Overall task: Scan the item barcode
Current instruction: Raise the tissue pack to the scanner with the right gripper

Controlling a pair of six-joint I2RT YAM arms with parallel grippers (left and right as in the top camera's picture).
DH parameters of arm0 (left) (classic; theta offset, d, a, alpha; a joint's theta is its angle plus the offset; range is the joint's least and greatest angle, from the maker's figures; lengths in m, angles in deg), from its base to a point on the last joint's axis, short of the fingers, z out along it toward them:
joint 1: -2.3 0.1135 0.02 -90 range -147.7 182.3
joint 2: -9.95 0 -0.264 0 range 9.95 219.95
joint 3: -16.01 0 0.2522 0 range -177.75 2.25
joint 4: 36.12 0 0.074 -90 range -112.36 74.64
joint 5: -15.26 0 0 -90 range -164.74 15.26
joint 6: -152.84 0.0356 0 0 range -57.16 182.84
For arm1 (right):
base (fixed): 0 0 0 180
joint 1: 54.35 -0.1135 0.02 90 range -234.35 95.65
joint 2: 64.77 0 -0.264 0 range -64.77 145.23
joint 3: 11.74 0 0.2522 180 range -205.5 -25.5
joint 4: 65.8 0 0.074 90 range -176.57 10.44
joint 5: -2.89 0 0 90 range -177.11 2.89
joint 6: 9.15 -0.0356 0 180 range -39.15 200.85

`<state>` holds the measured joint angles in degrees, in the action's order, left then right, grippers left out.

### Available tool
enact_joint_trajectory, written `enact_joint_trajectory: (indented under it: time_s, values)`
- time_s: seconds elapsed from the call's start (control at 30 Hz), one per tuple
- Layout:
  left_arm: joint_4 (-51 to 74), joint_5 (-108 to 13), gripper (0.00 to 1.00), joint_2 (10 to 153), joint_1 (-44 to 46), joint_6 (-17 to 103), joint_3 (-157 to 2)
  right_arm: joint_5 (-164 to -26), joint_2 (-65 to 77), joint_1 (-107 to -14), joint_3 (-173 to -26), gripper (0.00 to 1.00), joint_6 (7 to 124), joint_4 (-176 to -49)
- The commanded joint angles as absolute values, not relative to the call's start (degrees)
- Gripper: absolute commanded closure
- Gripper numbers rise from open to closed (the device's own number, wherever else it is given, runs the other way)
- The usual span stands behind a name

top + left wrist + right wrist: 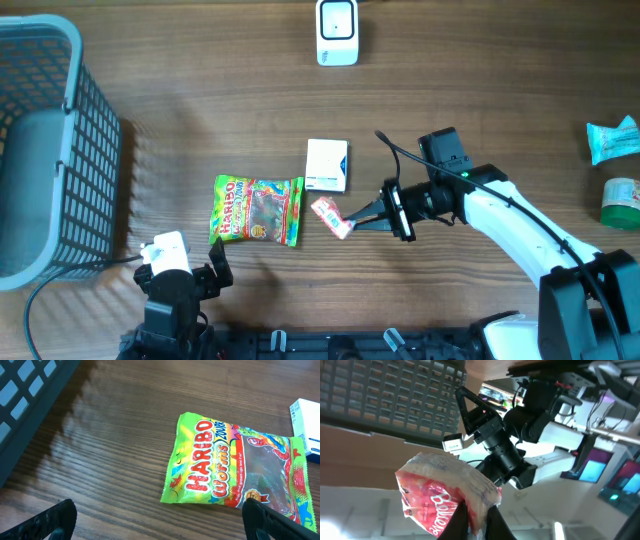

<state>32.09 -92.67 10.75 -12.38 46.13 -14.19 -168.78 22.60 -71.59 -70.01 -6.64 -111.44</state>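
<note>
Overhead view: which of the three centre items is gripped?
The small red packet, pinched in the shut right gripper. The Haribo bag and white box lie free on the table.

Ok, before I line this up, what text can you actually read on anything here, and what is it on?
"HARIBO", "Worms", "ZOUR": on the front of the green candy bag; its finer print is too small to read.
"Bou...": on the red packet held in the right gripper; the rest is cut off, so I am unsure of the word.
Too small to read: the print on the white box.
No legible text: the scanner.
</note>
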Motion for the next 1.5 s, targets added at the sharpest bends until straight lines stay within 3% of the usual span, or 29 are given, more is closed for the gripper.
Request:
enact_joint_trajectory:
  time_s: [0.0,0.1,0.17,0.23,0.43,0.5,0.6,0.77,0.97,1.23,1.47]
  values:
    - [32.16,-92.56,0.0,10.33,-12.75,45.87,-14.35,-170.61,21.66,-71.46,-70.97,0.96,-13.19,-111.29]
    - [32.16,-92.56,0.0,10.33,-12.75,45.87,-14.35,-170.04,21.66,-71.46,-70.97,0.96,-13.15,-111.25]
    - [32.16,-92.56,0.0,10.33,-12.75,45.87,-14.35,-166.79,21.66,-71.48,-70.97,0.91,0.25,-108.3]
    - [32.16,-92.56,0.0,10.33,-12.75,45.87,-14.35,-165.56,21.66,-71.46,-70.97,0.95,4.9,-102.44]
    - [32.16,-92.56,0.0,10.33,-12.75,45.87,-14.35,-162.79,21.66,-71.48,-70.97,0.96,25.89,-52.5]
    - [32.16,-92.56,0.0,10.33,-12.75,45.87,-14.35,-155.62,21.69,-71.48,-70.97,0.96,39.35,-41.15]
    - [32.16,-92.56,0.0,10.33,-12.75,45.87,-14.35,-131.77,21.69,-71.48,-70.97,0.96,54.24,-39.95]
    - [32.16,-92.56,0.0,10.33,-12.75,45.87,-14.35,-93.98,24.13,-72.29,-71.06,0.95,63.04,-30.97]
    - [32.16,-92.56,0.0,10.33,-12.75,45.87,-14.35,-89.06,40.4,-72.4,-86.03,0.95,69.1,-27.16]
    - [32.16,-92.56,0.0,10.33,-12.75,45.87,-14.35,-89.04,65.9,-73.47,-119.1,0.95,69.78,-39.56]
    - [32.16,-92.56,0.0,10.33,-12.75,45.87,-14.35,-88.28,76.59,-75.37,-125.05,0.95,71.0,-40.45]
